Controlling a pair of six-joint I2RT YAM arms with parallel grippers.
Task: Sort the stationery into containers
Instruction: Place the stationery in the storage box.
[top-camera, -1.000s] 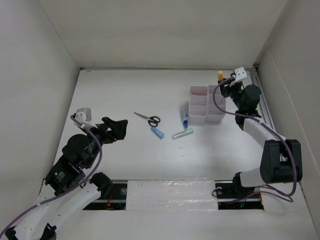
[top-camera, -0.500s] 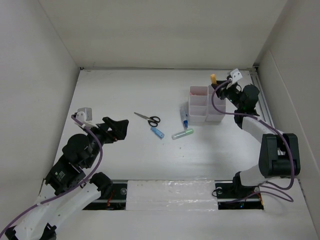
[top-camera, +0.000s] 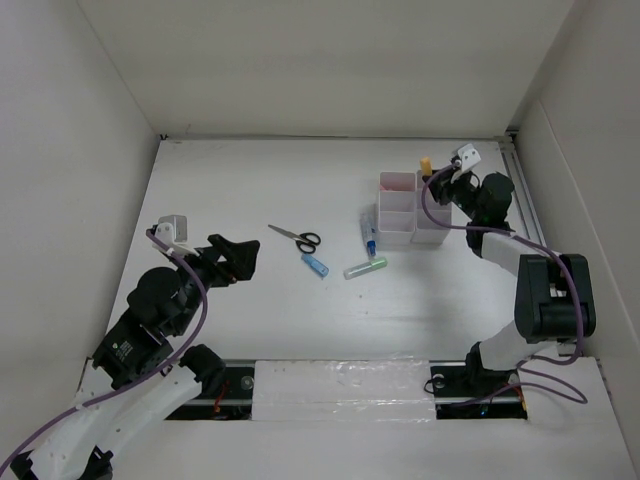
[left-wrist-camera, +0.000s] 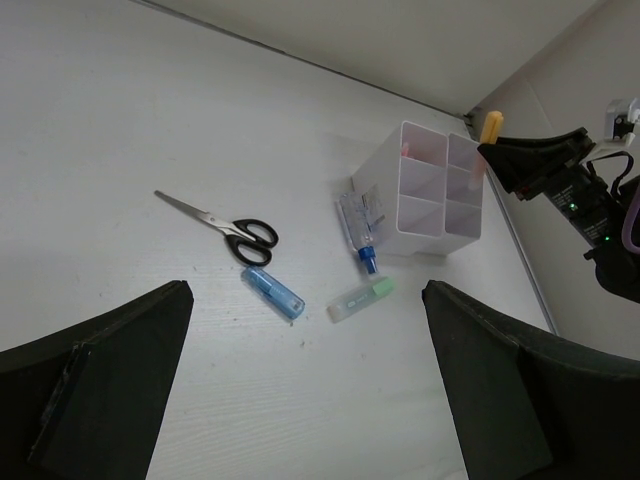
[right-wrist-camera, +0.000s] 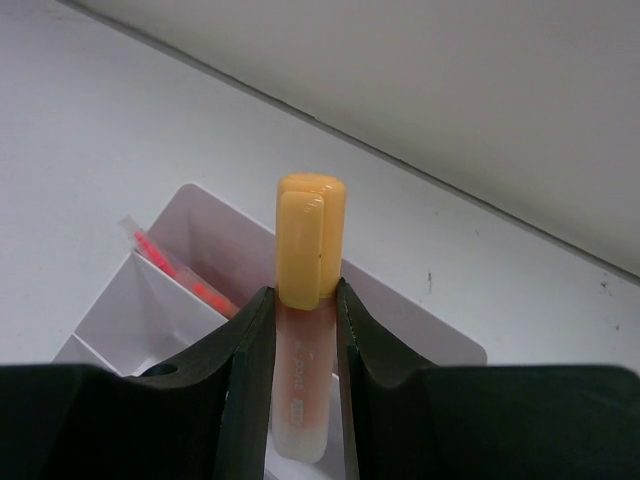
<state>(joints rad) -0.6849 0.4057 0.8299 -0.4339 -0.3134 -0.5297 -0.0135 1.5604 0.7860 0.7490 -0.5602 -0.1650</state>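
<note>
On the worktop (top-camera: 250, 180), the white organiser (top-camera: 398, 212) stands by the far right corner. Over its far end the right pincer (top-camera: 432, 172) clamps the orange marker (right-wrist-camera: 310, 250) upright. Near the left edge the left pincer (top-camera: 247, 260) gapes wide, empty. The scissors (top-camera: 296, 237), green marker (top-camera: 365, 267) and blue tube (top-camera: 316, 265) lie mid-worktop.

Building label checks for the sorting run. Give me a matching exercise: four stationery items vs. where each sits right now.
1 black-handled metal scissors
2 orange-capped translucent marker
3 thin red pen
4 short blue plastic tube

A in a compartment of the white plastic organiser
B clamped between the right fingers
C on the table, leftmost item
D on the table beside the scissors' handles

Pairs: 1-C, 2-B, 3-A, 4-D
</note>
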